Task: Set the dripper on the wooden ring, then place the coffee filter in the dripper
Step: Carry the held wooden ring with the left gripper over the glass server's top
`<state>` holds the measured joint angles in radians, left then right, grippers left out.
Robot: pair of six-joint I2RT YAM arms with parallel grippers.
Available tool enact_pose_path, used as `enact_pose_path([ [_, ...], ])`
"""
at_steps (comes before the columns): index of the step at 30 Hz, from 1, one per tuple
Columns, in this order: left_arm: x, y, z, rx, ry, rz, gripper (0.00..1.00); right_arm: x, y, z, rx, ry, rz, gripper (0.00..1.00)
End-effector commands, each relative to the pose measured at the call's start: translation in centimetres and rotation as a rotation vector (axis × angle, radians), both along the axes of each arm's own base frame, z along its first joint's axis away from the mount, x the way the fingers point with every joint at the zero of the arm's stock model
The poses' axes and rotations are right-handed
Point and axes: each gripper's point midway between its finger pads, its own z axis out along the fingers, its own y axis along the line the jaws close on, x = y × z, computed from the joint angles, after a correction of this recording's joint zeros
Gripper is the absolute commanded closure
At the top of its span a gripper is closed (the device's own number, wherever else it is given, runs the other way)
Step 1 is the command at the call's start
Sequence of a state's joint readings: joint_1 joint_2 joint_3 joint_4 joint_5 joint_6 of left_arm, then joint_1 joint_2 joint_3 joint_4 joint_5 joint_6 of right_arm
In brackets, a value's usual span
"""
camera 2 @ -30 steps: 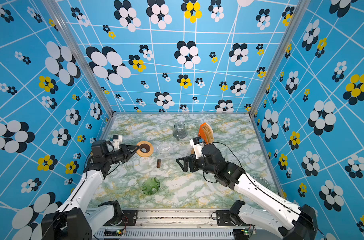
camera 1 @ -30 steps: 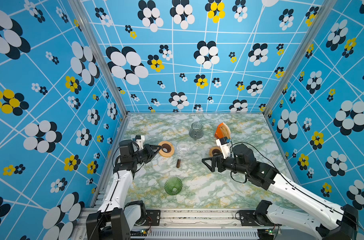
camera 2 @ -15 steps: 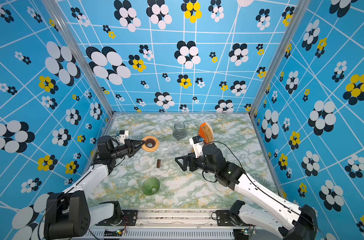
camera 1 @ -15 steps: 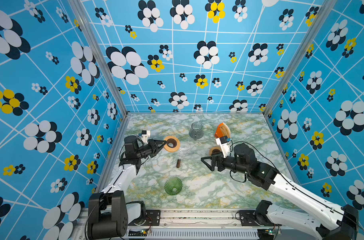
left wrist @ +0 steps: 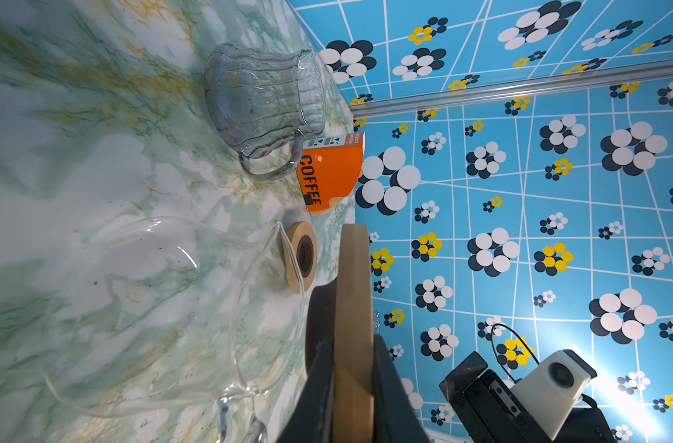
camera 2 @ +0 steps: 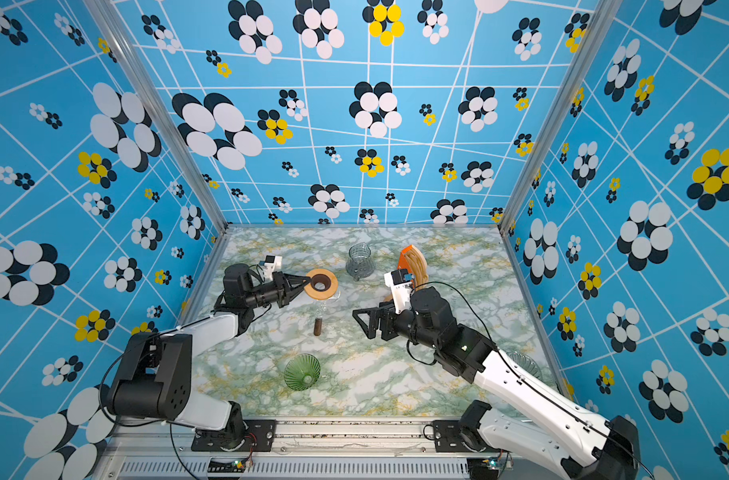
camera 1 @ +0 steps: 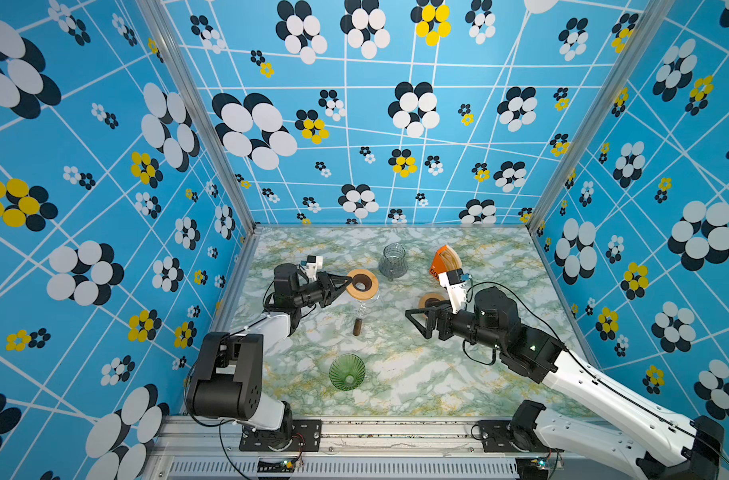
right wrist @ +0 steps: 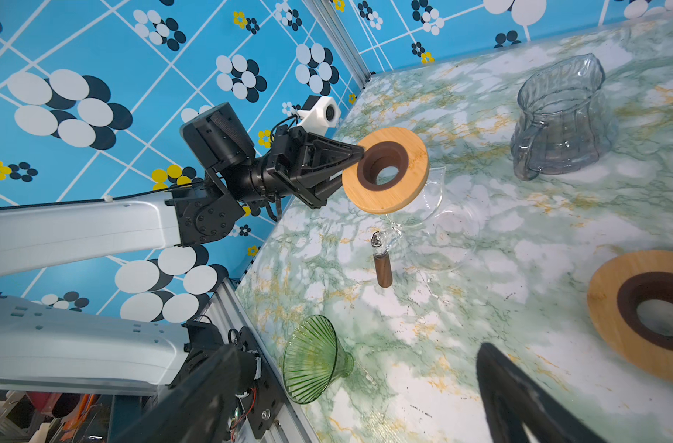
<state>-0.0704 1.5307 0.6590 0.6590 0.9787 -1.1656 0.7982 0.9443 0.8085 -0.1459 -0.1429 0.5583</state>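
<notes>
- Back-right on the marble table (camera 1: 479, 374): coffee filters (camera 1: 453, 258) stand in an orange box (camera 1: 436, 262) marked COFFEE, just behind the R arm's wrist cam in both top views.
- Left side: L gripper (camera 1: 348, 282) has jaws nearly closed, pinching the rim of a wooden ring (camera 1: 369, 291) w/ dark inner collar. It holds the ring off the table, roughly flat.
- Under that ring, approx mid-table: clear glass dripper (right wrist: 442, 230) w/ wood handle. Can't tell if ring touches glass.
- Right of it: R gripper (camera 1: 416, 324) has jaws wide apart w/ nothing btwn them, hovering above the table.
- Near R gripper, btwn it and the box: second wooden ring (camera 1: 431, 300), flat on the table.
- Front: green dripper (camera 1: 346, 372) upright, well apart from the filters.
- Back, left of the box: grey glass jug (camera 1: 391, 259), upright.
</notes>
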Motion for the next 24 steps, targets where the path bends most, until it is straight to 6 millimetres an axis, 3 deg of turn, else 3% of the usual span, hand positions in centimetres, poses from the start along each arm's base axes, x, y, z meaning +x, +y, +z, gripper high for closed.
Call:
enact_pose_path([
  [1, 1.2, -0.5, 2.1, -0.022, -0.091, -0.006, 0.87, -0.2, -0.2, -0.3, -0.006, 0.002, -0.009, 0.02],
  [24, 1.1, -1.3, -1.4, 0.018, -0.005, -0.037, 0.86, -0.3, -0.3, -1.3, -0.029, 0.02, -0.009, 0.02],
])
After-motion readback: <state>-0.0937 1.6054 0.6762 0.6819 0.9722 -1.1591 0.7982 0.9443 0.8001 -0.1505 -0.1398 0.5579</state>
